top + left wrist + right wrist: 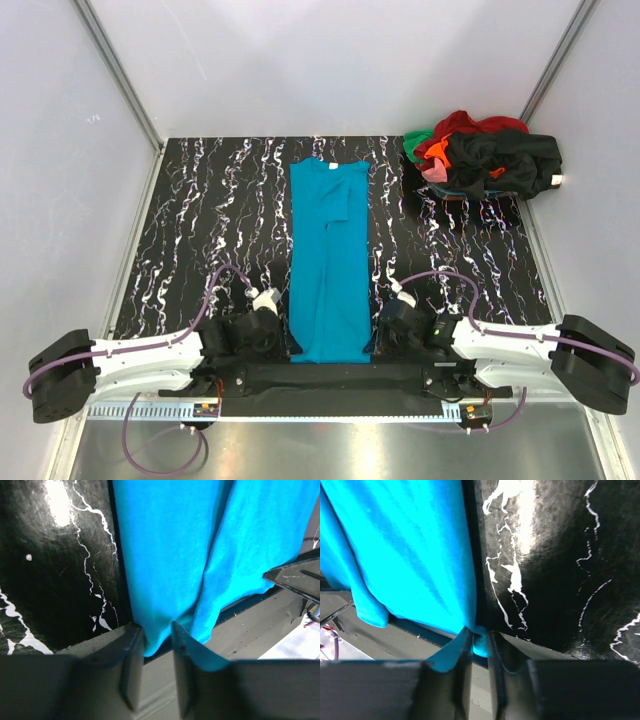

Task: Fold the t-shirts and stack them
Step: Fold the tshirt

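A bright teal-blue t-shirt (330,260) lies folded into a long narrow strip down the middle of the black marbled table (200,230), neck end far. My left gripper (283,338) is at its near left corner, my right gripper (380,335) at its near right corner. In the left wrist view the gripper (157,636) is closing on the shirt's hem (165,580), which bunches between the fingers. In the right wrist view the gripper (480,641) is closing on the other hem corner (410,555). The near hem hangs over the table's front edge.
A heap of unfolded shirts (490,155), black, red, orange, green and pink, lies at the far right corner. White walls close in the table on three sides. The arms' base bar (320,378) runs along the near edge.
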You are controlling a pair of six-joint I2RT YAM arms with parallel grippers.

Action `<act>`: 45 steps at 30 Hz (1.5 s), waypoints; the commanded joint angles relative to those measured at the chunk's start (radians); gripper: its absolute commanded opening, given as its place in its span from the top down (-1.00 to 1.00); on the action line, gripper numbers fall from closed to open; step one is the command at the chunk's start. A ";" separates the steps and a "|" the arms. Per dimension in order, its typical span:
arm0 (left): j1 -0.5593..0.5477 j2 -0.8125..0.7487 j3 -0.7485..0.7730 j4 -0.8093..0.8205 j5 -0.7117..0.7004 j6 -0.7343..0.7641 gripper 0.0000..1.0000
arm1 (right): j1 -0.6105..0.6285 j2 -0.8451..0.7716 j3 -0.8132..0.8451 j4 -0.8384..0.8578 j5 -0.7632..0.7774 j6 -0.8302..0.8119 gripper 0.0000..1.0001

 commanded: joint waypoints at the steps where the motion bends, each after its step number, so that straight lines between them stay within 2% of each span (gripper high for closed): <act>1: -0.010 -0.017 -0.003 0.050 -0.040 -0.004 0.49 | -0.005 0.003 -0.007 0.039 0.087 -0.019 0.57; 2: -0.011 -0.021 0.005 0.050 -0.040 -0.004 0.61 | -0.005 -0.006 -0.007 0.040 0.086 -0.019 0.74; 3: -0.011 -0.022 0.011 0.045 -0.038 0.000 1.00 | -0.005 -0.012 -0.007 0.040 0.084 -0.016 0.83; 5: -0.011 -0.019 0.066 -0.017 -0.046 0.011 1.00 | -0.005 -0.037 -0.004 0.029 0.083 -0.010 0.99; 7: -0.011 -0.014 0.118 -0.077 -0.066 0.036 1.00 | -0.005 -0.060 0.011 -0.007 0.089 -0.005 1.00; 11: -0.011 -0.014 0.281 -0.243 -0.112 0.071 1.00 | -0.005 -0.151 0.114 -0.192 0.133 -0.012 1.00; 16: 0.027 0.007 0.437 -0.337 -0.179 0.149 1.00 | -0.019 -0.186 0.244 -0.293 0.222 -0.064 1.00; 19: 0.091 0.044 0.491 -0.366 -0.149 0.219 1.00 | -0.077 -0.138 0.310 -0.330 0.228 -0.122 1.00; 21: 0.179 0.068 0.539 -0.364 -0.123 0.279 1.00 | -0.125 -0.086 0.378 -0.342 0.216 -0.186 1.00; 26: 0.364 0.199 0.672 -0.341 -0.030 0.422 1.00 | -0.287 0.069 0.554 -0.345 0.181 -0.327 1.00; 31: 0.515 0.358 0.804 -0.314 0.092 0.494 1.00 | -0.389 0.233 0.734 -0.348 0.152 -0.450 1.00; 45: 0.659 0.741 1.031 -0.292 0.178 0.559 0.96 | -0.577 0.643 1.030 -0.343 0.012 -0.616 1.00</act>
